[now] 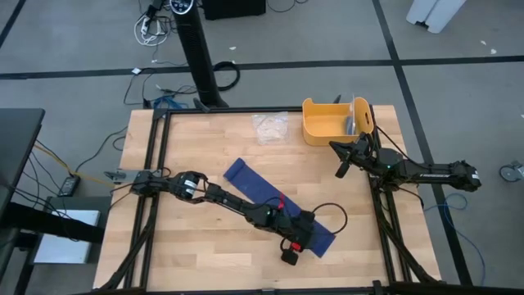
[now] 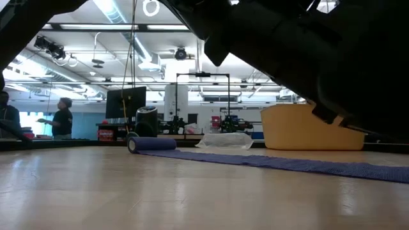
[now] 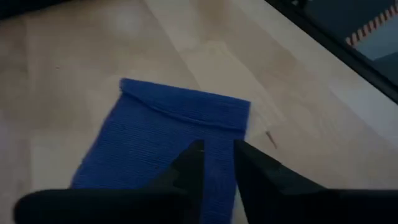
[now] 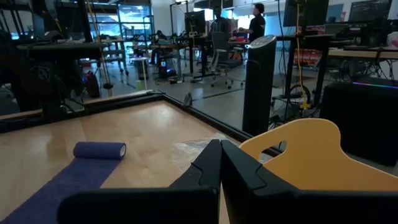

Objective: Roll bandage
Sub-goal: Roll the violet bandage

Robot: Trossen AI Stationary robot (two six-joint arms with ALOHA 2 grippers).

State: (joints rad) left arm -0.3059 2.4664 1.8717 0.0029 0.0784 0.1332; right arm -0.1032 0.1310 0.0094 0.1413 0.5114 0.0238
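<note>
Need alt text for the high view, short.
Overhead view of a wooden table: a dark-blue bandage lies diagonally across it, and the left gripper is over its near end. The right gripper, shut, waits beside a yellow tub, with a clear plastic wrapper nearby.

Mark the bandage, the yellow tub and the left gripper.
bandage (image 1: 255,185): high view, flat middle stretch of the band.
yellow tub (image 1: 318,126): high view, its near wall.
left gripper (image 3: 217,163): left wrist view, midway between its fingertips.

yellow tub (image 1: 326,121) beside clear wrapper (image 1: 269,127) on table (image 1: 196,262).
</note>
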